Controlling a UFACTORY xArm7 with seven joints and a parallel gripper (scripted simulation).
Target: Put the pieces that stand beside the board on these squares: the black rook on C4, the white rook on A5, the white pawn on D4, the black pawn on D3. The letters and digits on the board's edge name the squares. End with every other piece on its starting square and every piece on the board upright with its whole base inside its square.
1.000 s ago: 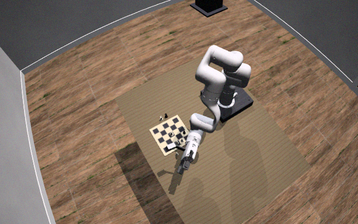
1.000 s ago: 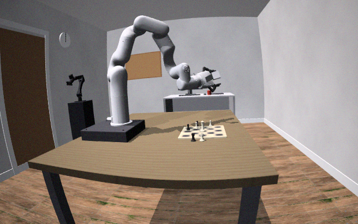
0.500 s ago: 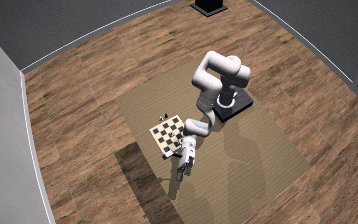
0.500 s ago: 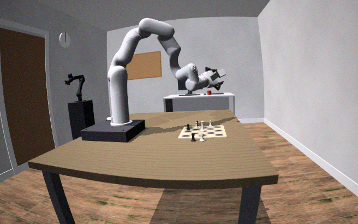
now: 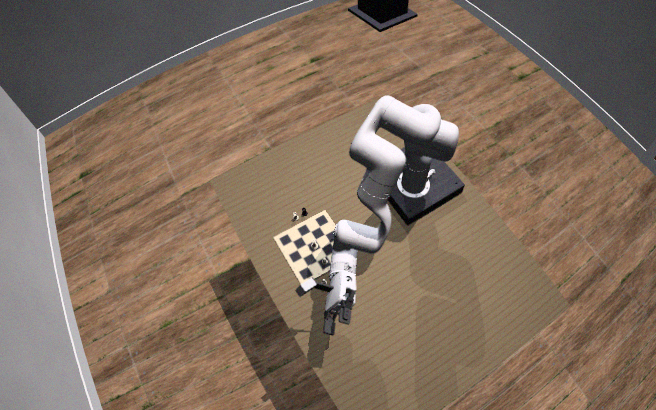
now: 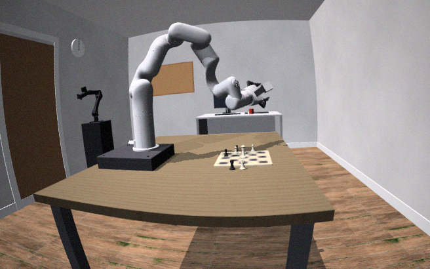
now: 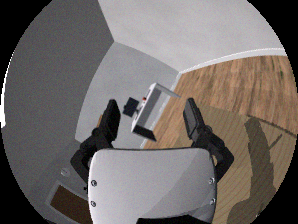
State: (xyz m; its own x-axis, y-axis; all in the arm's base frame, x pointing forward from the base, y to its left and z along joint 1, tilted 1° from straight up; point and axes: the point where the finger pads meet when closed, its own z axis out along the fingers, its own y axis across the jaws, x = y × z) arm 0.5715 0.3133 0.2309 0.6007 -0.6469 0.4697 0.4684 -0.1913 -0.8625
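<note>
- Brown wooden tabletop under the board.
- White arm, reaching higher than the board.
- Checkered board, holding several chess pieces.
- Open tool, empty, raised above the board's level.
- Black piece and white piece, upright just beside the board.

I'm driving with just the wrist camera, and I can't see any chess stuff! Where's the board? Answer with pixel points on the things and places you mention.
Observer: The checkered board [image 5: 294,235] [image 6: 269,163] lies flat on the wooden table [image 5: 250,190] [image 6: 196,197] [image 7: 235,135].
Operator: Are any pieces waiting next to it?
Observer: Yes, a black piece [image 5: 304,212] [image 6: 232,165] and a white piece [image 5: 295,216] [image 6: 242,165] stand side by side just off one edge.
Operator: Is that all of them?
Observer: No, another white piece [image 5: 324,281] [image 6: 252,147] stands past the opposite edge.
</note>
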